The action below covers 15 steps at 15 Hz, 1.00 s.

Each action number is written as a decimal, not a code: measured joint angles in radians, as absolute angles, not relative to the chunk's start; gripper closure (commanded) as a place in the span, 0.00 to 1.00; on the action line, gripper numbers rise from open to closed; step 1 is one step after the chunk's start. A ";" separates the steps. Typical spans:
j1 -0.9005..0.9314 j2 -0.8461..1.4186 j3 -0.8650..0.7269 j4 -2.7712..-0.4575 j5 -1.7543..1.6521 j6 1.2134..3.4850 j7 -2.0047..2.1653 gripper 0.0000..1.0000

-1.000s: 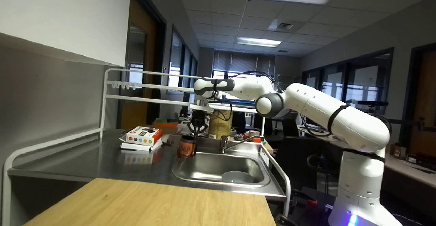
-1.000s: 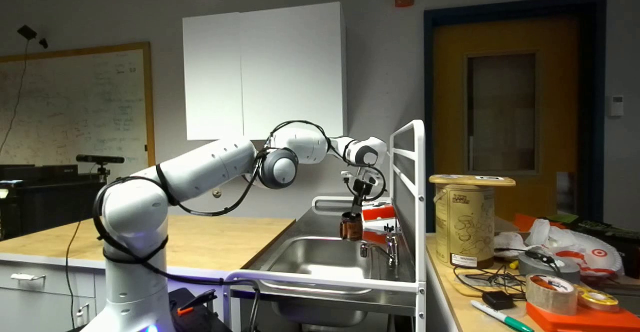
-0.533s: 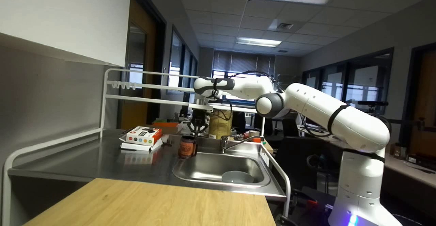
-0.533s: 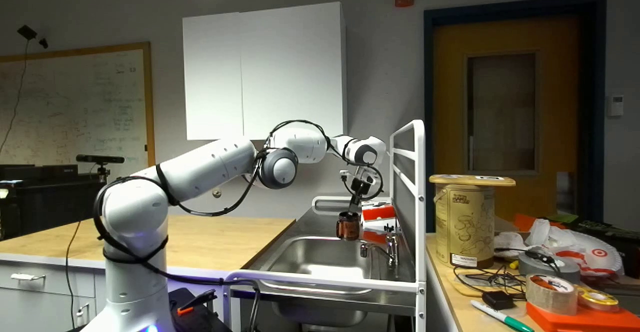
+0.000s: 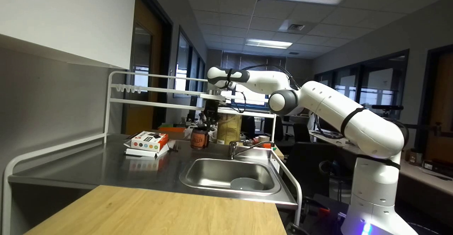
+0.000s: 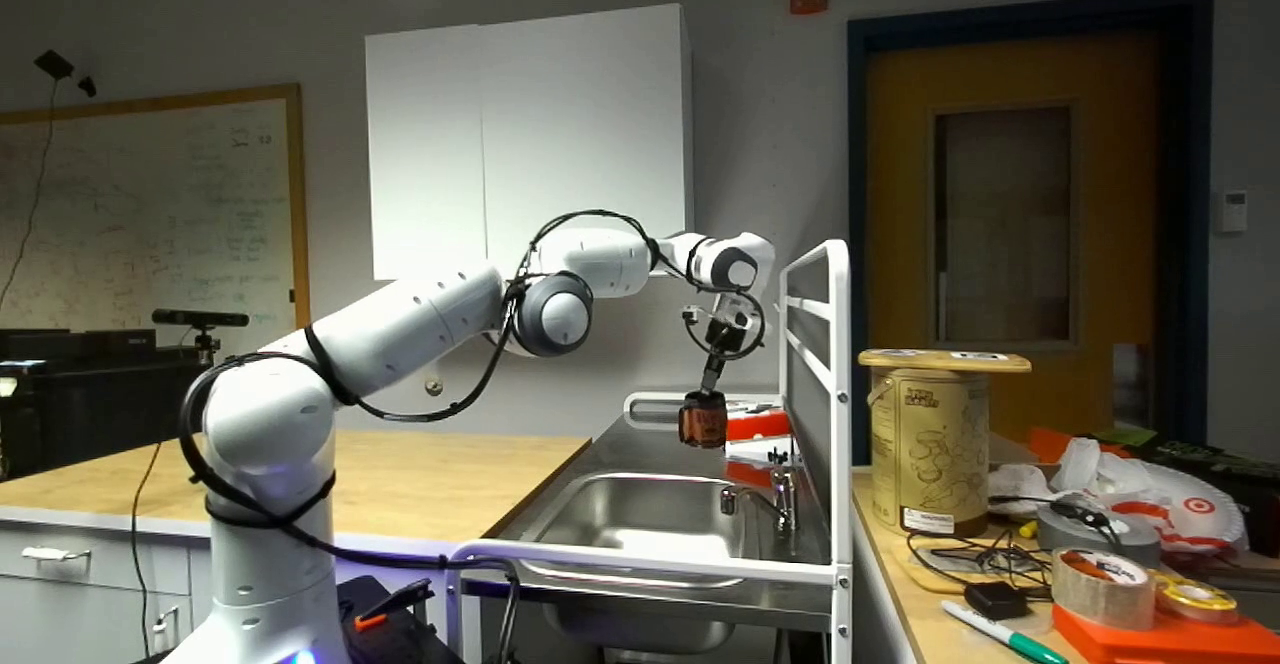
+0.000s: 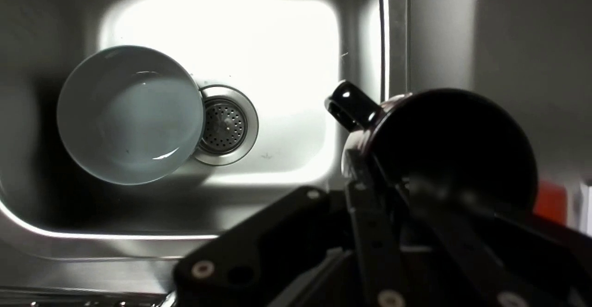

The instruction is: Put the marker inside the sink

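Note:
My gripper (image 5: 209, 126) is shut on the rim of a dark mug with an orange-brown label (image 5: 199, 140). In an exterior view the gripper (image 6: 711, 386) holds the mug (image 6: 703, 420) above the counter, beyond the sink (image 6: 575, 509). In the wrist view the mug (image 7: 458, 131) hangs over the sink's edge, mouth toward the camera, and one gripper finger (image 7: 370, 177) lies along its near wall; the other is blurred and dark. The steel sink (image 7: 296, 150) holds a pale bowl (image 7: 127, 117). A green-capped white marker (image 6: 1003, 632) lies on a side table, away from the gripper.
A faucet (image 5: 233, 150) stands at the sink's back edge. A white rack (image 5: 155, 103) runs behind the counter. A white and orange box (image 5: 148, 141) sits on the counter. A wooden tabletop (image 5: 170, 213) adjoins it. Tape rolls (image 6: 1103, 589) and a large canister (image 6: 928, 449) are beyond the rack.
My gripper has risen with the mug in it and shifted slightly toward the back of the counter. The mug is now clearly higher. The marker and bowl have not moved.

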<state>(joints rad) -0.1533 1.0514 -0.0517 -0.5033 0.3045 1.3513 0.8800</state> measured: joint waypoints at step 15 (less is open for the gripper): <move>-0.157 1.065 -0.066 -0.661 0.309 1.389 0.949 0.95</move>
